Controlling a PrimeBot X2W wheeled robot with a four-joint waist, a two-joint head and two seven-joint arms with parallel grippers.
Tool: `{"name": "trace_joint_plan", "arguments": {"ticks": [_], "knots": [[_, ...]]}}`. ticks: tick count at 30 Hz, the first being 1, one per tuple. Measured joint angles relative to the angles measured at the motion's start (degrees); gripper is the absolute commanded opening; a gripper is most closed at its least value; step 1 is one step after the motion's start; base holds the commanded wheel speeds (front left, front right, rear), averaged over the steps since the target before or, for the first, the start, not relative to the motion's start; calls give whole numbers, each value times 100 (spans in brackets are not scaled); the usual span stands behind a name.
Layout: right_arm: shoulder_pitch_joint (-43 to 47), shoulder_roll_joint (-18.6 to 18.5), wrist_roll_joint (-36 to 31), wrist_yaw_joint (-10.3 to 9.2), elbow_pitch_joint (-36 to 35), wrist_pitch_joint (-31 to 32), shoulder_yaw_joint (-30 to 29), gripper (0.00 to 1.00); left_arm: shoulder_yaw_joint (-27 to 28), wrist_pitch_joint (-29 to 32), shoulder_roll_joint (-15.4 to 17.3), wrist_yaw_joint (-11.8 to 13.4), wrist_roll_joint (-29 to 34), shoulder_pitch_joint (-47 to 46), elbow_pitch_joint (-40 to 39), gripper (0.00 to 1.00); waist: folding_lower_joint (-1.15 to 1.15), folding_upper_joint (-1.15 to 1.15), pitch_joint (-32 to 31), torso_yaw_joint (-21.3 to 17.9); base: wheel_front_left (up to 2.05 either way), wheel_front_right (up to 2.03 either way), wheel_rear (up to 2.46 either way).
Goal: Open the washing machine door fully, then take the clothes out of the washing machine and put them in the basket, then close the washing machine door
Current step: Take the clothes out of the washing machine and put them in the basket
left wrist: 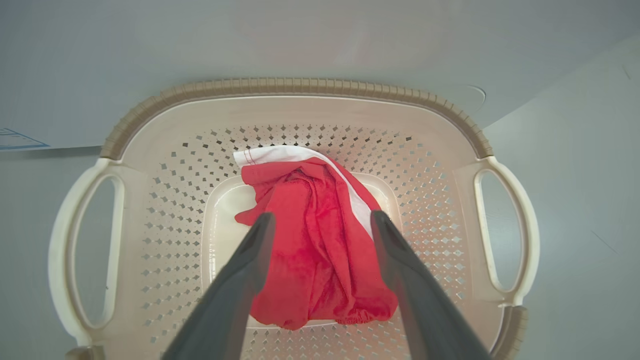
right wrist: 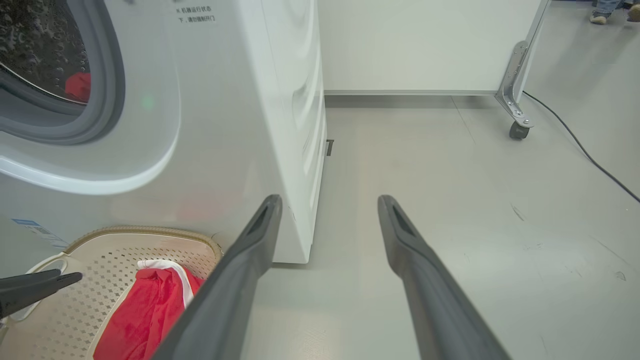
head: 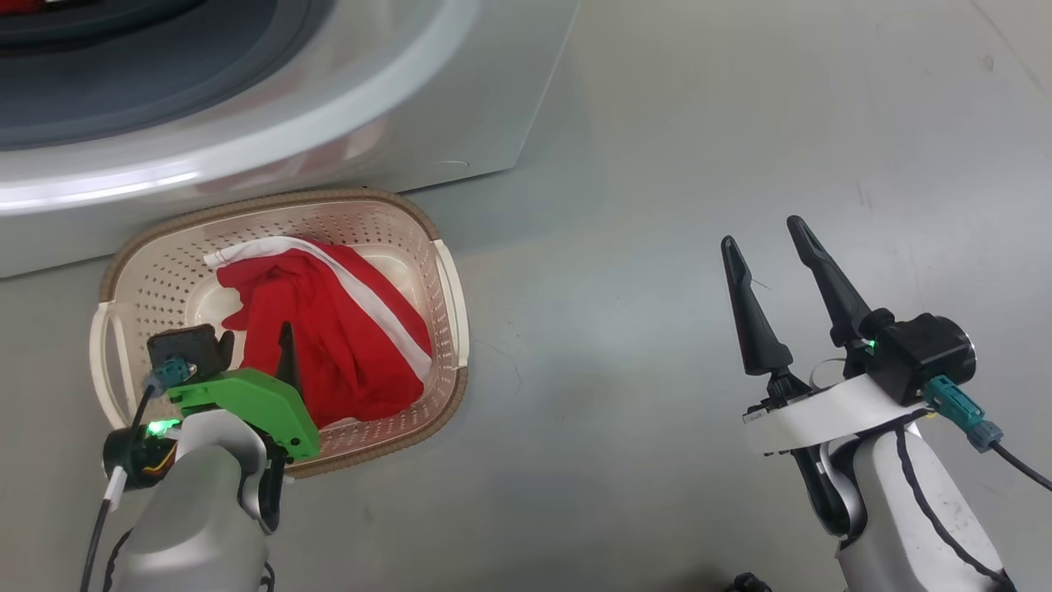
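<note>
Lying w/in basket [head: 271, 201] rim, clothes [head: 337, 337]; wide floor [head: 657, 247] to rt.

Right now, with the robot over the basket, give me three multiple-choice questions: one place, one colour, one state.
1. Relative to the basket, the red garment lies: A beside it; B inside it; C under it.
2. The basket's rim is: A blue; B black; C brown.
3. The left gripper is: A open above the garment; B shut on the garment; C shut on the rim.
Answers: B, it rests on the basket's perforated bottom; C, a brown band tops the cream walls; A, its fingers stand wide apart with nothing pinched.
</note>
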Motion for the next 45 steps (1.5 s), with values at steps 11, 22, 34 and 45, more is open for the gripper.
{"name": "trace_joint_plan", "arguments": {"ticks": [11,22,34,45], "knots": [[8,-4,-21,-3,199,0,-211,100,-108,-276,-12,-101,125,93,46,100,0,0,-459,195,0,0,0],[320,-73,-130,-4,356,0,-314,100,-15,-319,-8,-151,388,367,-977,100,0,0,-1103,533,0,0,0],[708,-113,-268,-62,427,0,-360,100,53,-320,-8,-151,859,1008,-2608,100,0,0,-1996,932,0,0,0],[1057,-104,-308,-164,445,0,-356,100,58,-320,48,-141,1015,1886,-3232,100,0,0,-2687,1124,0,0,0]]}}
